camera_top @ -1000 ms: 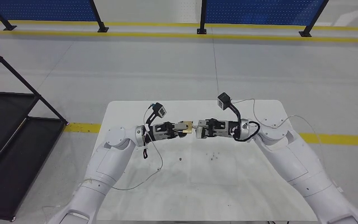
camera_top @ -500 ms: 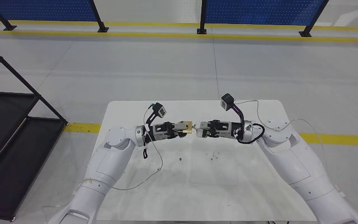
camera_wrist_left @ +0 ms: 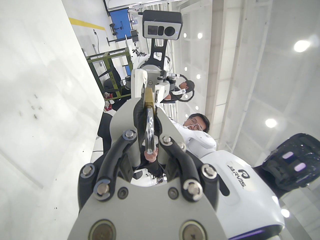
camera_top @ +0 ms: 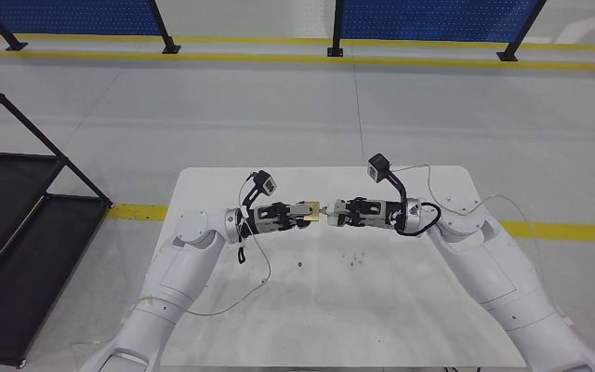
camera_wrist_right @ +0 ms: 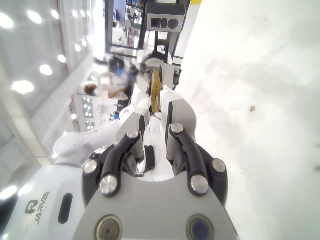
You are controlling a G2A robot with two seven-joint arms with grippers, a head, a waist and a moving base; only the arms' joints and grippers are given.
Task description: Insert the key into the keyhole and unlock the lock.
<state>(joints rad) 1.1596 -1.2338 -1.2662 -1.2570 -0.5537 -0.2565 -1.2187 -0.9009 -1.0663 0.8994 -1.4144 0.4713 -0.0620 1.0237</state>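
Observation:
Above the middle of the table my left gripper (camera_top: 305, 212) is shut on the silver shackle (camera_wrist_left: 149, 131) of a brass padlock (camera_top: 314, 211), with the lock body (camera_wrist_left: 149, 98) pointing toward the other arm. A silver key (camera_wrist_right: 156, 102) sticks out of the padlock's (camera_wrist_right: 155, 84) end. My right gripper (camera_top: 333, 214) faces the lock head-on. Its fingers (camera_wrist_right: 175, 106) stand on either side of the key with a small gap showing, and it is closing.
The white table (camera_top: 372, 307) below the arms carries a few small dark specks (camera_top: 354, 259). A black rack (camera_top: 37, 232) stands on the floor at the left. Blue barriers (camera_top: 428, 19) line the far side.
The right arm has drawn back slightly from the padlock and its wrist camera has shifted a little to the right. The left arm and padlock have stayed put.

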